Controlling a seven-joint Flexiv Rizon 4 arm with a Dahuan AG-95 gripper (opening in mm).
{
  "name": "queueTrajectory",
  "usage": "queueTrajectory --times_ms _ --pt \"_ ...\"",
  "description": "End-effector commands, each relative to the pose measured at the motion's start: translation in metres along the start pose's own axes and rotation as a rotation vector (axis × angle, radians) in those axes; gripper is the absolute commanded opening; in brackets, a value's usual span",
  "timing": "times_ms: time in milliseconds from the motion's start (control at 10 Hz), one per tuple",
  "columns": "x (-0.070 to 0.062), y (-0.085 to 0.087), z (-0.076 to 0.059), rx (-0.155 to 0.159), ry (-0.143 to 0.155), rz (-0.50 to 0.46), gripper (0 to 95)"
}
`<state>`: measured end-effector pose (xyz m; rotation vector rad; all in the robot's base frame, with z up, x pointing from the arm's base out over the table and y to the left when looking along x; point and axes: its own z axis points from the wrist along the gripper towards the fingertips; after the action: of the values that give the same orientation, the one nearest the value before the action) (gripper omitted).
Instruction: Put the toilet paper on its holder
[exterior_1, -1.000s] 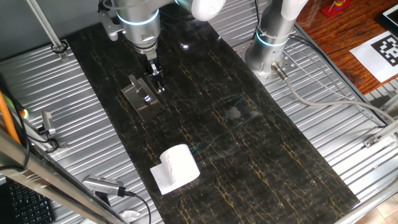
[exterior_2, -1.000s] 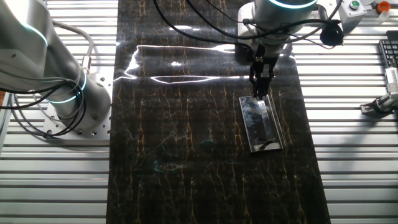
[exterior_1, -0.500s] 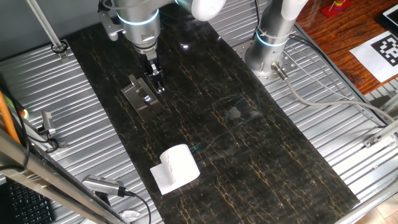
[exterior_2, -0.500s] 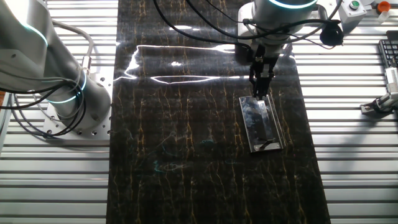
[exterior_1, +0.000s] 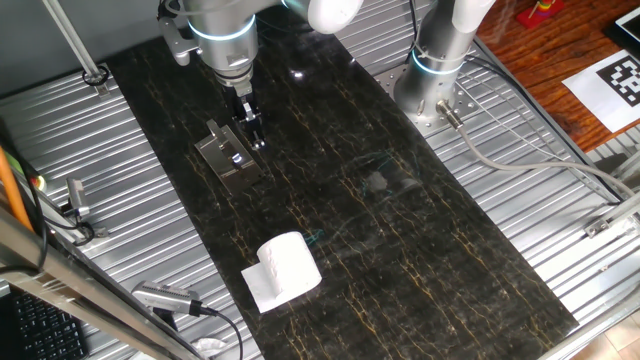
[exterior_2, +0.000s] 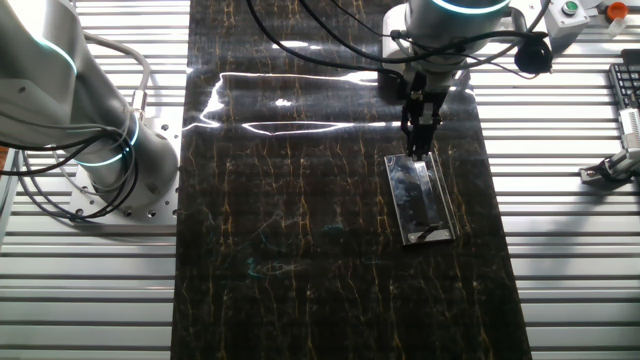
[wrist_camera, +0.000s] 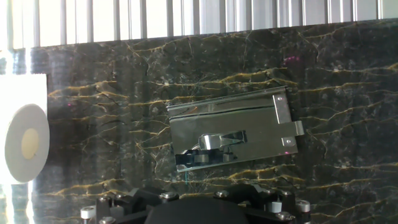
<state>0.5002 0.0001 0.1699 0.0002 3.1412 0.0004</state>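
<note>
The toilet paper (exterior_1: 290, 265) is a white roll lying on its side on the dark mat at the near end, with its loose sheet flat beside it. In the hand view the roll (wrist_camera: 25, 143) shows at the left edge. The holder (exterior_1: 228, 155) is a shiny grey metal plate with a short peg, lying flat on the mat; it also shows in the other fixed view (exterior_2: 420, 200) and in the hand view (wrist_camera: 230, 134). My gripper (exterior_1: 255, 135) hangs low at the holder's far edge (exterior_2: 418, 142), fingers together, holding nothing. The roll is far from it.
A second robot arm stands on its round silver base (exterior_1: 435, 80) beside the mat (exterior_2: 110, 160). Ribbed metal table (exterior_1: 560, 200) surrounds the dark marble mat (exterior_1: 400, 230). Cables and clamps (exterior_1: 75, 205) lie along the table edges.
</note>
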Motion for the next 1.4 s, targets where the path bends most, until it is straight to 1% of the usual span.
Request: queueTrajectory --times_ms 100,200,900,1200,1400 --pt "0.0002 -0.0001 -0.0001 -0.065 0.004 -0.271 0.0" --pt "0.0002 -0.0001 -0.0001 -0.058 0.006 -0.277 0.0" --pt "0.0003 0.0 -0.0004 -0.06 0.01 -0.297 0.0" --pt "0.0 0.0015 -0.0003 -0.061 0.013 -0.351 0.0" --pt "-0.0011 0.0081 0.0 -0.057 0.016 -0.372 0.0"
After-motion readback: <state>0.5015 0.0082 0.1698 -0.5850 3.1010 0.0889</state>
